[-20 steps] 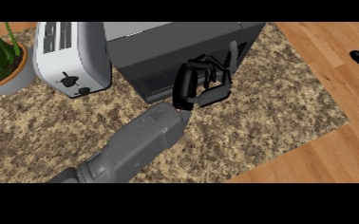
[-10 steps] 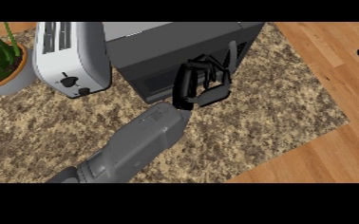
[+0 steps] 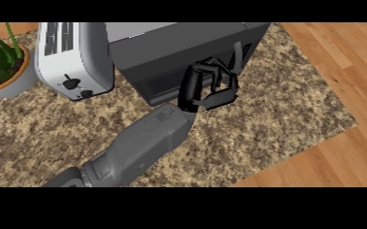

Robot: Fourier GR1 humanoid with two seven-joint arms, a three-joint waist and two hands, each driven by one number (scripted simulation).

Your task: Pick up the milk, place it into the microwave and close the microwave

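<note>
The dark grey microwave (image 3: 179,43) stands at the top middle of the head view, and its front face (image 3: 161,80) looks closed. My left hand (image 3: 195,85) comes in from the lower left on its grey forearm (image 3: 143,145) and rests against the right part of that front. Its fingers (image 3: 215,68) are loosely bent with nothing between them and the thumb (image 3: 219,98). No milk shows anywhere in view; I cannot see inside the microwave. My right hand does not show.
A white toaster (image 3: 72,58) stands just left of the microwave. A potted plant (image 3: 10,60) sits at the far left edge. The speckled counter (image 3: 272,106) ends in a wooden floor (image 3: 329,53) at the right and lower right.
</note>
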